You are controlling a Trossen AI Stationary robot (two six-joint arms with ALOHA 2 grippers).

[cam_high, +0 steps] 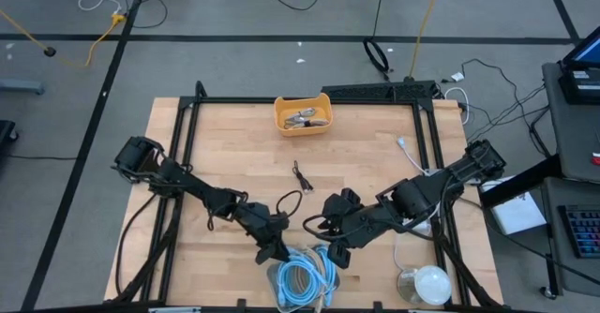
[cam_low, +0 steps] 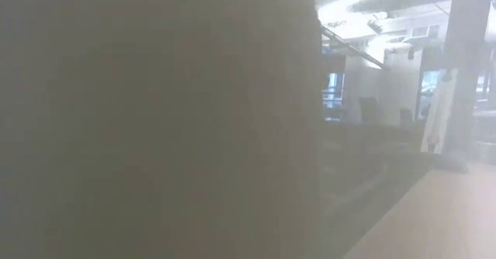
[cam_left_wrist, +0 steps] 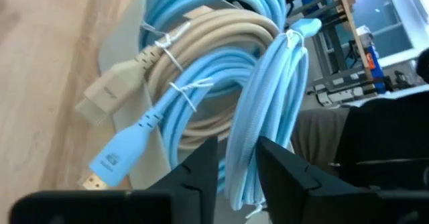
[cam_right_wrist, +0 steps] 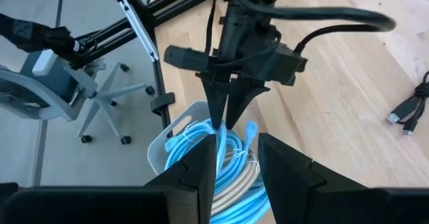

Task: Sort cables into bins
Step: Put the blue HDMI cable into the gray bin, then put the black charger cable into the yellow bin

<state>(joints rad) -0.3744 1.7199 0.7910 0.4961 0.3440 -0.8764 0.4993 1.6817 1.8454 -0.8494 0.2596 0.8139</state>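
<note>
Left end effector (cam_left_wrist: 236, 167) straddles a light-blue cable (cam_left_wrist: 268, 110), slightly parted; high view hides this.

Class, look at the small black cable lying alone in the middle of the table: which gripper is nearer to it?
Right, seen from above. The left gripper sits just below the small black cable, over the grey bin; the right gripper is slightly nearer, at the bin's other side.

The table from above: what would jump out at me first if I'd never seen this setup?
Probably the bright pile of light-blue cables in the pale grey bin at the table's near edge, with the left end effector and the right end effector both meeting over it. Next, the orange-yellow bin at the far edge, with a few small cables inside.
</note>
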